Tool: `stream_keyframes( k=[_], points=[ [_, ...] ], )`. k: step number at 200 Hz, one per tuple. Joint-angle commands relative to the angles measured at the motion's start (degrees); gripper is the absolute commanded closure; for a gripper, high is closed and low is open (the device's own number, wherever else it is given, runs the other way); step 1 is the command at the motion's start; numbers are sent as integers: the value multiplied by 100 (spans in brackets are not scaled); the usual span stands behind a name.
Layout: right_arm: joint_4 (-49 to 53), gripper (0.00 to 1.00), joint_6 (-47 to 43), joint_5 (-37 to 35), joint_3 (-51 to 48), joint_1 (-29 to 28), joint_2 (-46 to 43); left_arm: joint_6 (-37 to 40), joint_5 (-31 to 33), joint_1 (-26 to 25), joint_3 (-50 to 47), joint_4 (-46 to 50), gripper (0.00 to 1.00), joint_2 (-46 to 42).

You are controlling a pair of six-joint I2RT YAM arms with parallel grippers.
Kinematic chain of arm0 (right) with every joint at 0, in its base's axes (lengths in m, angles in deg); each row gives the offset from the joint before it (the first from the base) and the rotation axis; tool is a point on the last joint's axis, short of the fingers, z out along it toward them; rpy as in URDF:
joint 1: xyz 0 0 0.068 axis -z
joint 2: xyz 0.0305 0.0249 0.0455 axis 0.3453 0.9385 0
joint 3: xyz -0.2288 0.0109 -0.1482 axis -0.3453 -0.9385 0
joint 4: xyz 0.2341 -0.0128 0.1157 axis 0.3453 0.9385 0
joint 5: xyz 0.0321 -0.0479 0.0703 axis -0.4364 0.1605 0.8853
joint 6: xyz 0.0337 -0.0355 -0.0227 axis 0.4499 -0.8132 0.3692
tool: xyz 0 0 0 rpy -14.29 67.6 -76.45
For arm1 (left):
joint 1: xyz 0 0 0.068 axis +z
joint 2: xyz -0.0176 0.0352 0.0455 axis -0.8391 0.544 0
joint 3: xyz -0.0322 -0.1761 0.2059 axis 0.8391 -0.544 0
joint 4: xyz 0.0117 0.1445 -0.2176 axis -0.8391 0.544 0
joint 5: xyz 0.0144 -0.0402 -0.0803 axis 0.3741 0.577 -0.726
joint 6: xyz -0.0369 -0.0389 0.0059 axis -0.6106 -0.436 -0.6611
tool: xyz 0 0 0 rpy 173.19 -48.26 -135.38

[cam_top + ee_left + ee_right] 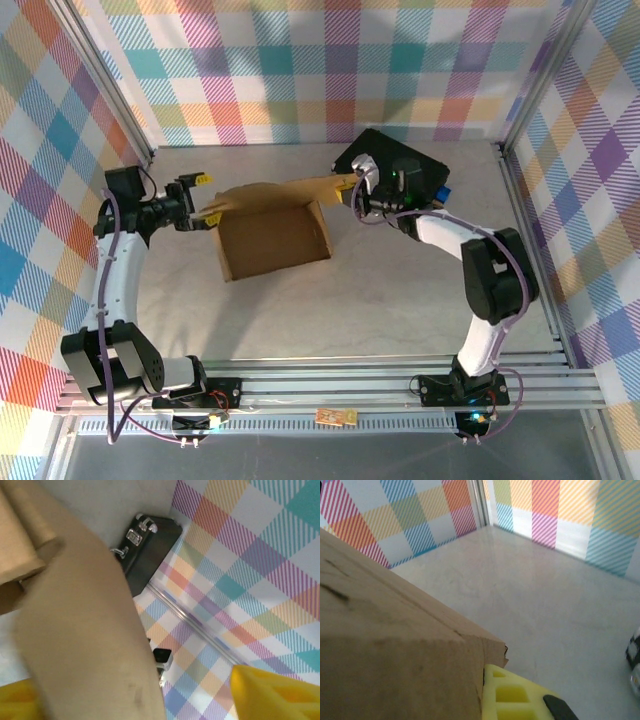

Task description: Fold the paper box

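Note:
The paper box (272,240) is brown corrugated cardboard, standing open in the middle of the table with its side walls up. Its long back flap (290,190) is raised. My right gripper (350,186) is shut on the right end of that flap; in the right wrist view a yellow finger (515,692) presses against the cardboard edge (395,645). My left gripper (207,202) is at the box's back left corner, open. Its yellow fingers (272,692) stand wide apart with a cardboard flap (85,630) lying loose between them.
A black hard case (405,165) with metal latches (150,535) lies at the back right, under my right arm. Plaid walls close in the back and both sides. Aluminium rails (350,385) run along the near edge.

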Motion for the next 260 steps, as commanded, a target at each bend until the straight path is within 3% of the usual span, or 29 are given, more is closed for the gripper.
stream_keyframes(
  k=[1, 36, 50, 74, 94, 128, 143, 193, 210, 233, 260],
  points=[
    [1768, 100, -523, 117, 216, 177, -740, 1382, 683, 112, 819, 1313, 20, -157],
    [2831, 100, -772, -610, 303, 353, -1220, 3327, 2316, 92, 2039, 2763, 19, -163],
    [3069, 100, -849, -746, 499, 357, -1137, 3932, 2704, -4, 2129, 2721, 27, -243],
    [3485, 100, -1007, -619, 896, 360, -1009, 5422, 3275, -529, 1766, 2069, 50, -521],
    [3993, 100, -1215, -763, 1153, 345, -956, 5874, 3197, -761, 987, 1012, 64, -795],
    [5158, 100, -1156, -1378, 1794, 260, -695, 6352, 2076, -889, -24, -938, 77, -836],
    [5689, 100, -872, -1744, 2213, 198, -456, 6759, 1836, -1065, -175, -1153, 83, -706],
    [6133, 100, -196, -2645, 2652, -68, -250, 7094, 1051, -1505, -683, -1352, 62, -808],
    [6151, 100, -263, -2772, 2696, -169, -184, 7489, 907, -1680, -558, -811, 54, -857],
    [6119, 100, -342, -2811, 2699, -187, -111, 8247, 1475, -1835, -294, 234, 42, -1000],
    [6145, 100, -547, -2817, 2728, -192, -9, 8628, 2500, -1839, -208, 724, 30, -1322]
  ],
)
